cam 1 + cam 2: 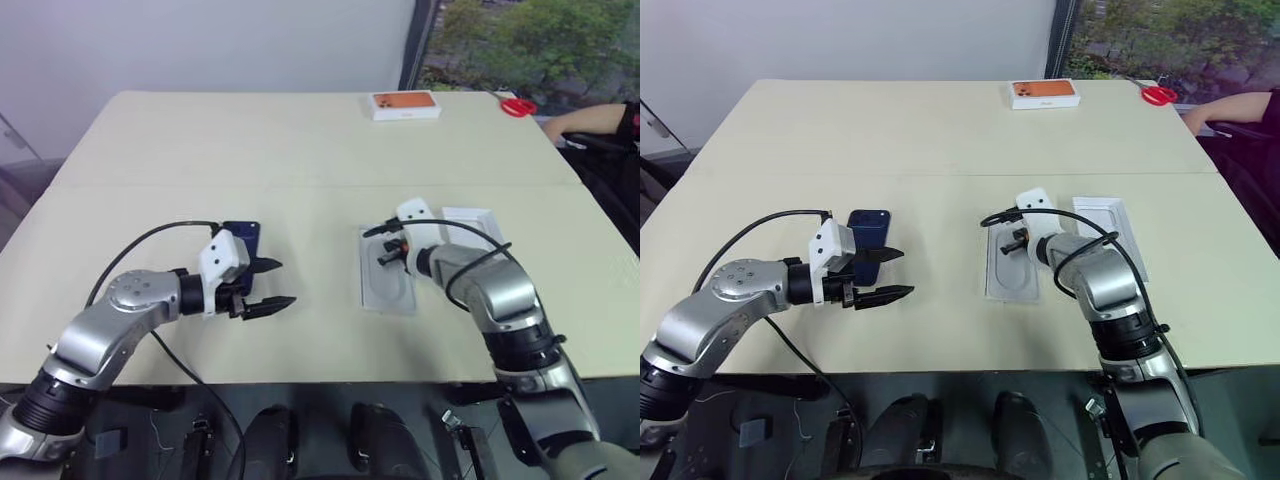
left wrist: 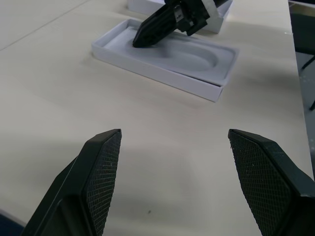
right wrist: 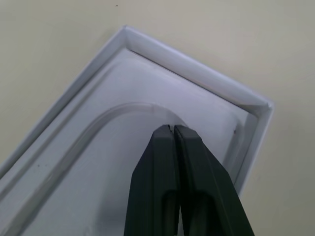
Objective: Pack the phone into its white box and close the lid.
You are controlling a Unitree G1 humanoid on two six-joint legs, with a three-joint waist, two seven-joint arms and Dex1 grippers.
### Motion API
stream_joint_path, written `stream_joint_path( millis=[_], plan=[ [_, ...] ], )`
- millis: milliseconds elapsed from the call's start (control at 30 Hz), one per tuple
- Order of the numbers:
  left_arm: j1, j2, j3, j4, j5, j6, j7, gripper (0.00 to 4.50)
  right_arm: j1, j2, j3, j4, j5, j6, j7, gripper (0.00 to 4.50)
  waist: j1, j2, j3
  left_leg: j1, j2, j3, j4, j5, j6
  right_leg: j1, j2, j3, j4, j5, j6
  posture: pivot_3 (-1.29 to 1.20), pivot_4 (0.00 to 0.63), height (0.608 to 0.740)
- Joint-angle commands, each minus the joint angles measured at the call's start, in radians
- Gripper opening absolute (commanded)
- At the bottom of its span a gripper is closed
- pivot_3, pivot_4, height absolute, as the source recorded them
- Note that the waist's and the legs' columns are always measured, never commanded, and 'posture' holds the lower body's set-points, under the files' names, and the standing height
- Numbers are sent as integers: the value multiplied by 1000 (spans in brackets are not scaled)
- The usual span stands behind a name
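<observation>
The dark navy phone (image 1: 243, 236) lies flat on the table, its near end hidden behind my left gripper (image 1: 285, 283), which hovers open and empty just in front of it. To the right sits the white box (image 1: 390, 298), a shallow tray holding a white insert (image 2: 197, 56) with an oval recess. My right gripper (image 3: 172, 129) is shut with nothing between its fingers, its tip down inside the far end of that insert. Beyond my right arm the lid (image 1: 1108, 215) lies with its plain white inside up, partly covered by the arm.
An orange-topped white box (image 1: 405, 104) and red scissors (image 1: 518, 106) lie at the table's far edge. A person's arm (image 1: 590, 120) rests at the far right corner. Bare tabletop spreads between the phone and the box.
</observation>
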Motion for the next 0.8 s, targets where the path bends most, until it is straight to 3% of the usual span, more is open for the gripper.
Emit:
stream_joint_path(
  millis=[33,333,533,600,700,800],
  plan=[
    [13,-12,43,-53,-5,16,-4,3671,-23,13,4,54,-58,-55,-28,138,-3,0,0,0,0,0,0,0,0,0,0,0,0,0,0,0,150,740],
    [38,-33,64,-88,8,49,-6,3671,-27,17,-14,35,-78,-66,7,138,-4,0,0,2,0,0,0,0,0,1,1,0,1,2,4,0,150,740],
    [30,-31,167,-26,-22,107,45,3671,58,-132,-18,-276,16,-7,190,138,0,2,2,1,0,0,0,-1,2,1,1,0,0,2,4,0,150,740],
    [15,-35,245,20,-77,191,89,3671,52,-116,-5,-331,41,9,206,138,-10,2,2,2,1,0,0,-1,2,1,2,0,1,2,4,0,150,740],
    [-4,-31,340,99,-108,314,176,4451,22,-39,47,-351,51,26,194,0,-26,2,2,3,4,-1,0,-1,2,1,6,0,1,2,5,0,150,740],
    [-9,-19,406,146,-79,383,264,4451,-15,50,130,-308,31,14,180,0,-30,2,2,3,5,-1,0,-1,2,-1,7,0,4,2,5,0,150,740]
  ],
)
